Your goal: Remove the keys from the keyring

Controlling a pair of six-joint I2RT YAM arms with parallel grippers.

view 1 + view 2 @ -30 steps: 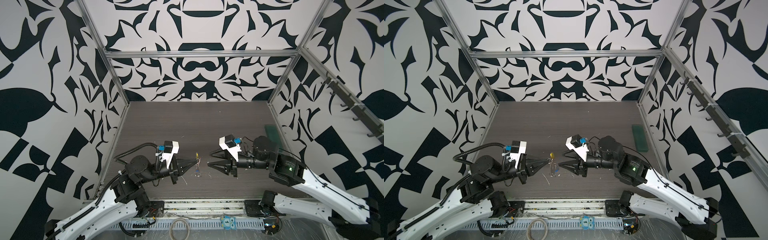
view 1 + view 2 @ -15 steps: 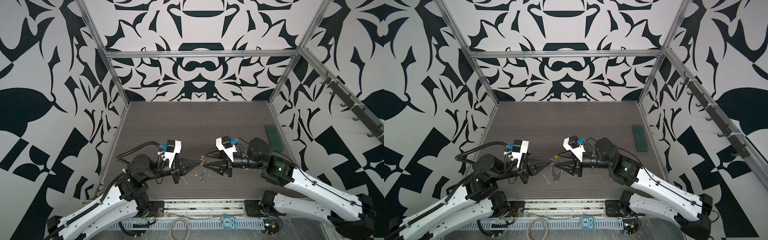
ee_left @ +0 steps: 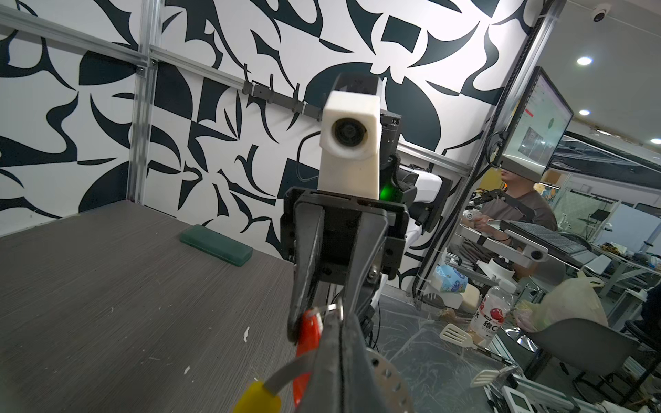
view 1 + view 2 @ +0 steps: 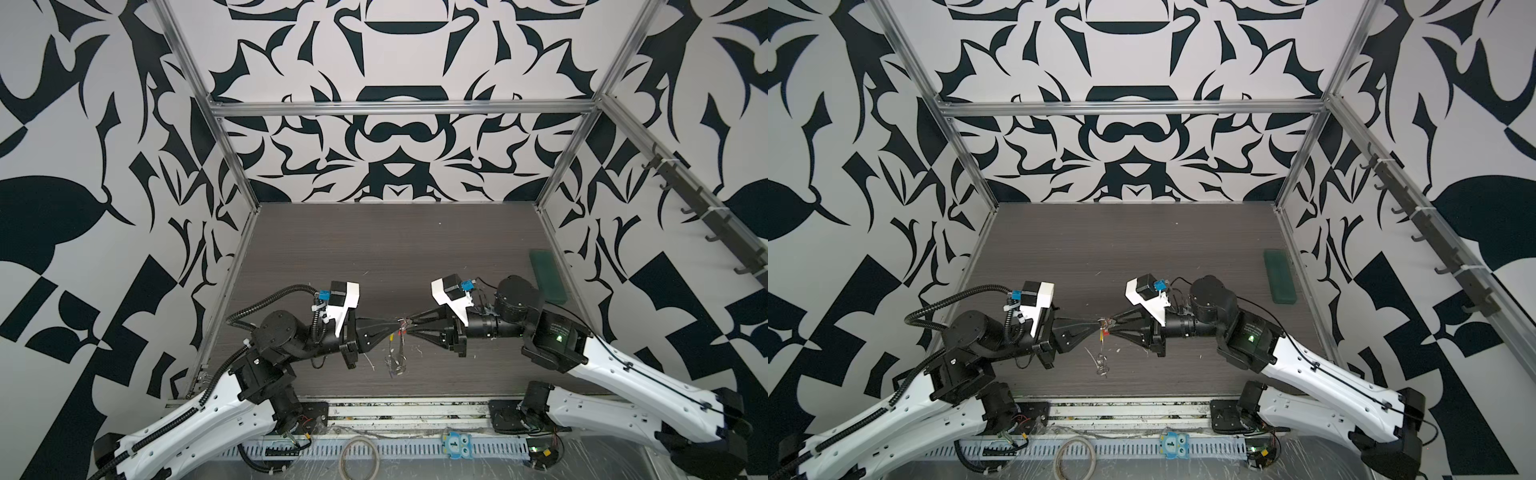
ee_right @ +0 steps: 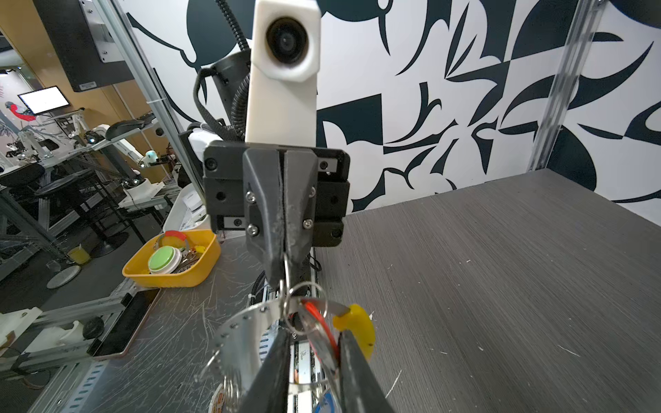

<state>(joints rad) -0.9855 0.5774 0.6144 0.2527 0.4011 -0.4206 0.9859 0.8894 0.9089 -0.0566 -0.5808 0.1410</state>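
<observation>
- The table (image 4: 374,249) is dark grey, wood-grained and flat. White flecks (image 3: 246,334) and fine scratches are scattered over its front half.
- The walls (image 4: 395,62) on three sides are white panels with bold black shapes, held in an aluminium frame (image 4: 399,108). A rail of hooks (image 4: 706,216) runs along the right-hand wall.
- A green block (image 4: 547,276) lies flat on the table close to the right-hand wall, well apart from both arms.
- A beige hoop (image 4: 360,441) lies off the table, in front of its front edge.
- The left gripper (image 5: 284,275) has its jaws pressed together, pinching a thin metal ring of the keyring (image 5: 243,336).
- The keyring hangs in the air between the two grippers, over the front middle of the table. Its grey perforated band curves downward, and its yellow section (image 5: 357,325) sits just beside the left gripper.
- The right gripper has its jaws narrowly apart with the red key (image 3: 310,329) between them. The key lies against one finger; whether it is clamped cannot be told.
- The blue key (image 5: 323,406) shows only as a sliver below the right gripper's fingers.
- Beyond the open front stands a scratched metal bench (image 5: 200,321) carrying a yellow tray (image 5: 171,264).
- A person (image 3: 518,211) sits under a lit monitor (image 3: 536,125), and the ceiling lights are on.
</observation>
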